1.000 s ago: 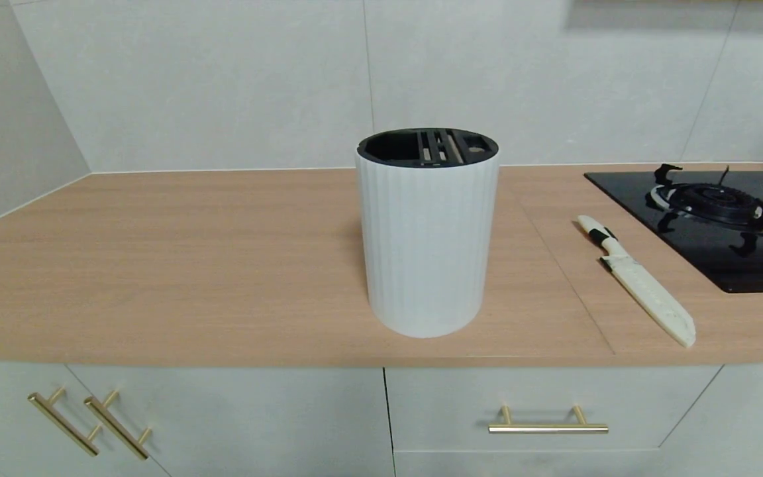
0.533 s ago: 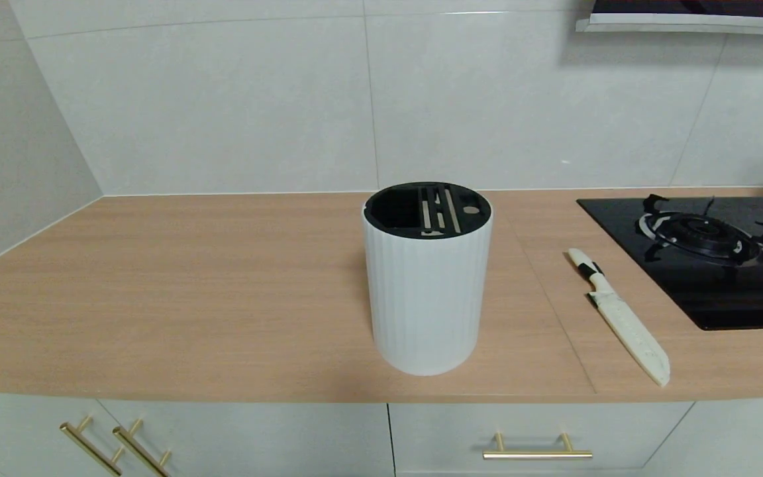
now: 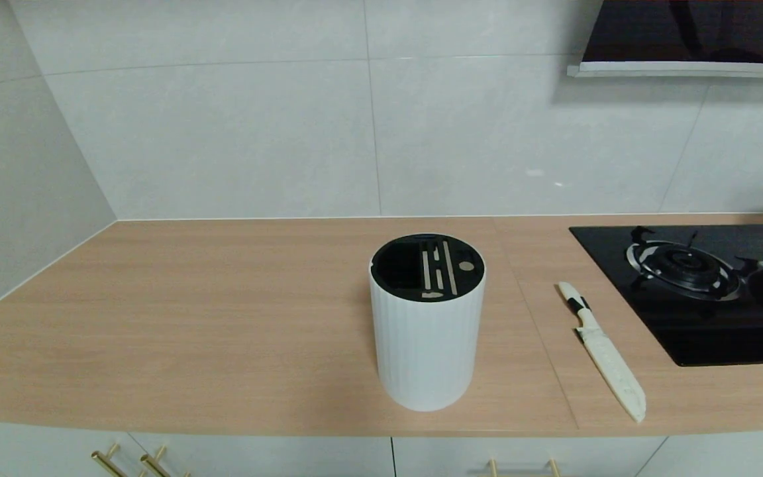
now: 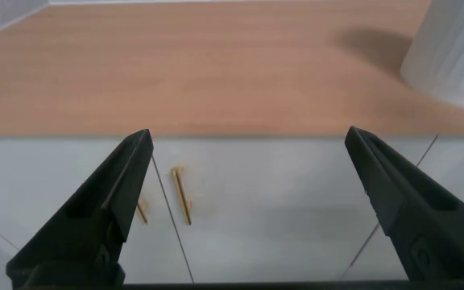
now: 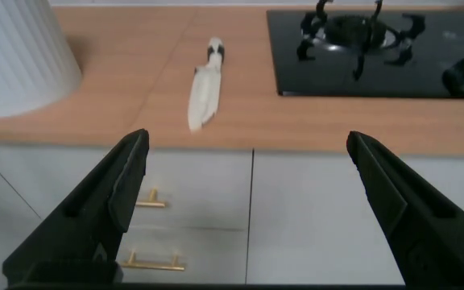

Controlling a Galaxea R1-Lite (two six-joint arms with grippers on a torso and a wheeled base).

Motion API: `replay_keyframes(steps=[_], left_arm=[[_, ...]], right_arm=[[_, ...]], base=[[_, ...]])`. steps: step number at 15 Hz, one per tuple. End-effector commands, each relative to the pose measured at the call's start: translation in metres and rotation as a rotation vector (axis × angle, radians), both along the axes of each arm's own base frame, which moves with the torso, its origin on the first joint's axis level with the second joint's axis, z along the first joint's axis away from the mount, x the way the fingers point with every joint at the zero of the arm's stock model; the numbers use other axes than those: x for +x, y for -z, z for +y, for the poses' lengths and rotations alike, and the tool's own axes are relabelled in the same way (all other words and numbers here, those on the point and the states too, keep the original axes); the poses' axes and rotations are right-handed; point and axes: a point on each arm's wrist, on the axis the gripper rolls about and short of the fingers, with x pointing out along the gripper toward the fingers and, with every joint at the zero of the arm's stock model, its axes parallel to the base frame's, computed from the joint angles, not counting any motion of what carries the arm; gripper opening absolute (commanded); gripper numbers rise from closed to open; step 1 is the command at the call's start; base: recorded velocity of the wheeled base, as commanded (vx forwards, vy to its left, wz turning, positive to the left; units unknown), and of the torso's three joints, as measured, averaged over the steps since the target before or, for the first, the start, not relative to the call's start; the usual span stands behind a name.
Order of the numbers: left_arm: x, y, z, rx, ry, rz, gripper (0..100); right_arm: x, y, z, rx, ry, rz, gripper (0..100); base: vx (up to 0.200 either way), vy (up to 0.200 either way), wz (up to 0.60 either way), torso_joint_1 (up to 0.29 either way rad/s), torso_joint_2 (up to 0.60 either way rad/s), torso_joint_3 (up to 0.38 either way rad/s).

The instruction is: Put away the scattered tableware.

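Knife (image 3: pixel 600 351) beside ribbed white holder (image 3: pixel 427 344)

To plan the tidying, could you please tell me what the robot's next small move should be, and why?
Probably lift the open right gripper toward the cream knife with the black-banded handle: it lies flat on the wooden counter, on that arm's side of the white ribbed cylindrical holder, ungrasped.

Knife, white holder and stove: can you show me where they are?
knife (image 3: pixel 609 368), head view, middle of the blade
white holder (image 3: pixel 426 344), head view, ribbed front wall
stove (image 3: pixel 653 334), head view, black glass top
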Motion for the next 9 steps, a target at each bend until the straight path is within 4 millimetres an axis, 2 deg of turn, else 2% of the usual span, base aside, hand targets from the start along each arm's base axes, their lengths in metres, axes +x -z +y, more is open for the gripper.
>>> replay_keyframes(steps=[1, 5, 9], left_arm=[[0.0000, 0.0000, 0.0000, 0.000, -0.002, 0.000, 100], [0.0000, 0.0000, 0.0000, 0.000, 0.000, 0.000, 100], [0.0000, 0.0000, 0.0000, 0.000, 0.000, 0.000, 100]], right_arm=[[0.0001, -0.0001, 0.0000, 0.000, -0.001, 0.000, 100], [0.0001, -0.0001, 0.0000, 0.000, -0.001, 0.000, 100], [0.0001, -0.0001, 0.0000, 0.000, -0.001, 0.000, 100]], base=[[0.000, 0.000, 0.00, 0.266, -0.57, -0.315], [0.000, 0.000, 0.00, 0.272, -0.60, -0.315], [0.000, 0.000, 0.00, 0.218, -0.44, -0.232]])
